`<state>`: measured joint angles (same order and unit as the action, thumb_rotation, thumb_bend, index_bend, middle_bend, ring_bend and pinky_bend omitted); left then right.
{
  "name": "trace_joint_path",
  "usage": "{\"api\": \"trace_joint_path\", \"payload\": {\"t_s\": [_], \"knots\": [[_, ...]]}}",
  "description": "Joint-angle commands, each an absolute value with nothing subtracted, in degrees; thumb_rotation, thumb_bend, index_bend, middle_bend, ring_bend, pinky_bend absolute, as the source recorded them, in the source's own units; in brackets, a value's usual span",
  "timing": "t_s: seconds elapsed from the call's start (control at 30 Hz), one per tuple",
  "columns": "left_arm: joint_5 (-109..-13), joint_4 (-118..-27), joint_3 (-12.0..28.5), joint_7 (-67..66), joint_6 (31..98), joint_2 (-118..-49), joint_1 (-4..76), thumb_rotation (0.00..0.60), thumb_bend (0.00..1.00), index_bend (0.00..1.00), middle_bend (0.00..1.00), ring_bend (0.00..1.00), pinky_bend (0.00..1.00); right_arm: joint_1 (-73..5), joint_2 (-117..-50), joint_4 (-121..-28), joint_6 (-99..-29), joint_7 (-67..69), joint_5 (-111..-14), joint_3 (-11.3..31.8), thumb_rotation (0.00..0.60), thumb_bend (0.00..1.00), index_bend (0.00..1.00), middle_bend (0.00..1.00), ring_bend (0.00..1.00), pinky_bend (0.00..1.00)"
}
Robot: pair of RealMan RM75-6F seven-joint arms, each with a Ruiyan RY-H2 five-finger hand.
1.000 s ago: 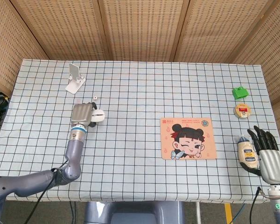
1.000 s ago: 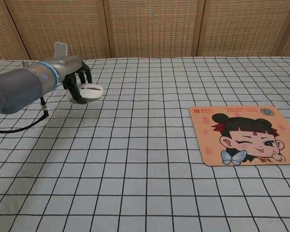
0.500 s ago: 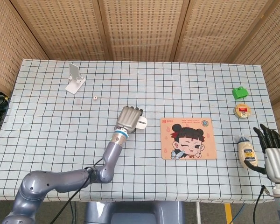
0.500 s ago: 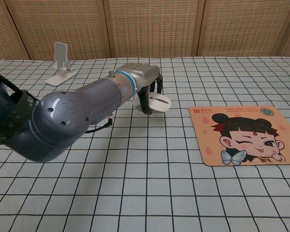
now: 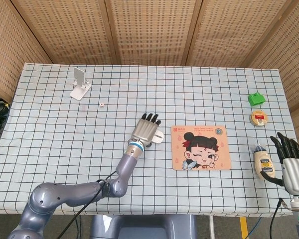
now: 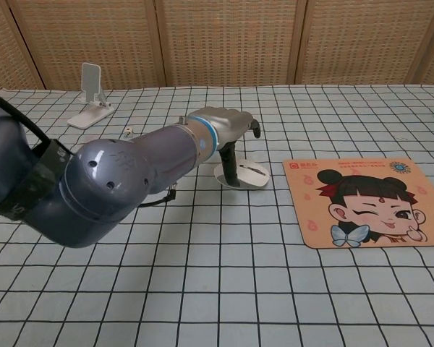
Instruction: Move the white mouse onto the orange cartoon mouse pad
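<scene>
mouse down on the cloth, short of the pad

my left hand [image 5: 146,130] hangs over the small white computer mouse [image 6: 244,174], fingers straightened and spread rather than wrapped around it. from the chest camera i see the mouse lying flat on the blue-checked tablecloth [image 6: 202,289], under and just to the right of the hand, with a dark fingertip [image 6: 233,173] down against its near-left edge; i can't tell whether any other finger touches it. the mouse sits just beside the left edge of the orange rectangular mouse pad with the winking cartoon girl [image 5: 201,148], apart from it, not on it. my right hand [image 5: 291,167] is at the table's right edge, fingers extended and apart, close beside a cream-coloured squeeze bottle [image 5: 263,164] lying on the cloth; i can't tell if they touch.
</scene>
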<state>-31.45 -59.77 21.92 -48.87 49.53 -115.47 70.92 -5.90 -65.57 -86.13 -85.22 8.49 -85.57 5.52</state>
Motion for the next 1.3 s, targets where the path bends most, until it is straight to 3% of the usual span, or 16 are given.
{"api": "trace_joint_path", "payload": {"t_s": [0.03,0.3,0.6,0.8,1.07,1.3], "knots": [[-31.5,-61.9,21.9,-47.8,50.0,-113.9,70.0,0.600,0.13,0.10,0.00,0.00,0.01,-5.9,-65.6,-86.2,-85.3,8.1,-85.6,5.5,0.600,0.08,0.00,0.00,0.00,0.00],[-34.7,-72.3,20.3,-42.1,54.4,-106.7,63.7,0.600,0.13,0.08,0.00,0.00,0.00,-6.0,-65.9,-86.0,-84.7,7.3,-84.8,5.7,0.600,0.08,0.00,0.00,0.00,0.00],[-45.5,-88.0,12.6,-34.7,65.2,-92.3,50.5,0.600,0.13,0.09,0.00,0.00,0.00,-6.3,-66.6,-85.8,-83.8,5.8,-83.8,5.9,0.600,0.08,0.00,0.00,0.00,0.00],[-56.0,-96.9,5.3,-27.6,76.9,-81.1,38.4,0.600,0.13,0.09,0.00,0.00,0.00,-6.4,-67.1,-85.7,-83.5,4.7,-83.4,5.9,0.600,0.08,0.00,0.00,0.00,0.00],[-66.4,-99.0,-2.6,-21.6,89.1,-76.0,25.9,0.600,0.13,0.09,0.00,0.00,0.00,-6.7,-67.9,-85.5,-82.9,3.3,-83.4,5.8,0.600,0.08,0.00,0.00,0.00,0.00],[-71.9,-95.3,-5.3,-16.6,95.6,-75.5,17.9,0.600,0.13,0.09,0.00,0.00,0.00,-7.1,-68.7,-85.1,-82.2,1.8,-83.1,5.7,0.600,0.08,0.00,0.00,0.00,0.00]]}}
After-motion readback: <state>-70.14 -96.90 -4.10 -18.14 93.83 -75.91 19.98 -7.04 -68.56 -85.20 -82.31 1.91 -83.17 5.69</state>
